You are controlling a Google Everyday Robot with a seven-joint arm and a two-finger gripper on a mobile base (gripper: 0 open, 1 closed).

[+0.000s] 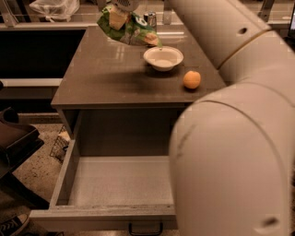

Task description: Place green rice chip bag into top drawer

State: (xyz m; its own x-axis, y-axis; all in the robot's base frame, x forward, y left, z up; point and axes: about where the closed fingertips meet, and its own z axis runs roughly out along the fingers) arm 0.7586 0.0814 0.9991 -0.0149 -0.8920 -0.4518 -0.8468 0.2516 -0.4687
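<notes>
Green rice chip bag (131, 28) hangs over table (101, 78), far edge at 12 o'clock | gripper (123, 5) clamped on bag top | advice: carry toward 6 o'clock, left of white bowl (163, 58) and orange fruit (191, 79), lower over top drawer (115, 184) middle, then release.
</notes>
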